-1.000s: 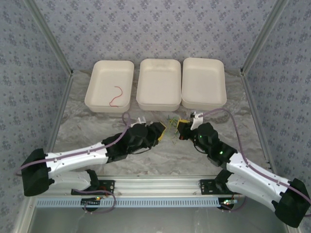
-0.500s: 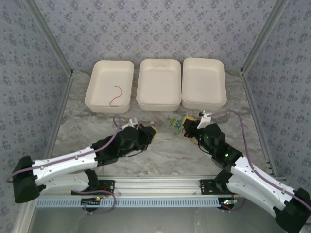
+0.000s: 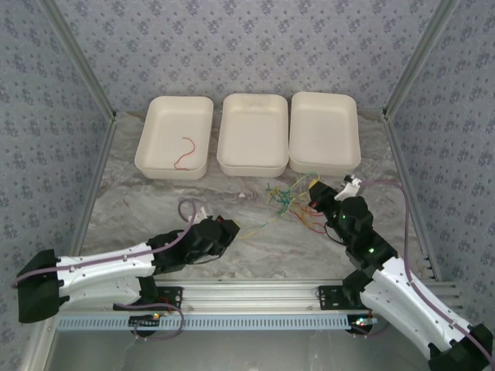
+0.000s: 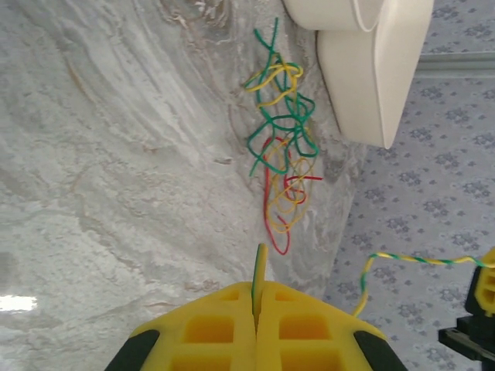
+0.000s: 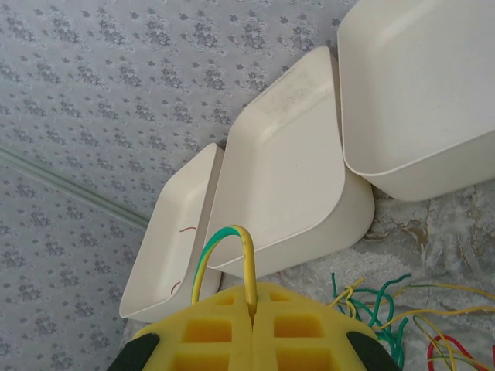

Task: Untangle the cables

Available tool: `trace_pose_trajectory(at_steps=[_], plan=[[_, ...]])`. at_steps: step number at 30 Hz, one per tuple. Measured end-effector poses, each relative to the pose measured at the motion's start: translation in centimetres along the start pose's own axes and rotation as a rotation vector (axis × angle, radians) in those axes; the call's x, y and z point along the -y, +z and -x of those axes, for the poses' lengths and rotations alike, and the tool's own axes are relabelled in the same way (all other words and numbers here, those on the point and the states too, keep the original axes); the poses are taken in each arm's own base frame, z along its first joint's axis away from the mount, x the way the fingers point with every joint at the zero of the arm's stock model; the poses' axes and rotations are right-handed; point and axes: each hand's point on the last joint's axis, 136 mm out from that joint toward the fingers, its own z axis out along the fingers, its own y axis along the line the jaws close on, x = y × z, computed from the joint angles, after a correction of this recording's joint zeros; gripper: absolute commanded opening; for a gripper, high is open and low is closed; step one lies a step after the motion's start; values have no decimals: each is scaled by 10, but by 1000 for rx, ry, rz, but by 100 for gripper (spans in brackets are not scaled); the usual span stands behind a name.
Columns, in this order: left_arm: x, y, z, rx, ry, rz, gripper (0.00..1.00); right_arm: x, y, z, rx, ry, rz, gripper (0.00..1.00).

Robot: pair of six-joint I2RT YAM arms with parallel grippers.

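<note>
Step in hand: drawing a strand out of the knot.

- **Left gripper** (image 4: pixel 256 308): pinched tight on a green-yellow strand (image 4: pixel 260 267).
- **Right gripper** (image 5: pixel 250 303): likewise clamped, on a green-yellow loop (image 5: pixel 220 239).
- **Cables** (image 3: pixel 288 202): bunched on the table (image 3: pixel 155 209) between the two grippers, near the trays.
- **Red cable** (image 3: pixel 184 153): lies in the left tray (image 3: pixel 166 116).

Next move, by judgement: spread the arms steadily, so the knot loosens, not tightens.

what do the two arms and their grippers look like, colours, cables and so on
The left arm and right arm have white shells with black joints and black bases. A purple-grey cable runs along each. The left gripper and right gripper have yellow fingers moulded with square pockets, with black parts at the sides.
</note>
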Motion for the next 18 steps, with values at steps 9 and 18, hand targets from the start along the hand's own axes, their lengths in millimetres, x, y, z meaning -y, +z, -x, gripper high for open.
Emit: trace_pose_trajectory(at_steps=[9,18], plan=[[-24,11,-8,6,27,64,0,6,-3,12,34,123,1,0],[-33,21,-17,-3,60,91,33,6,3,6,-26,89,17,0]])
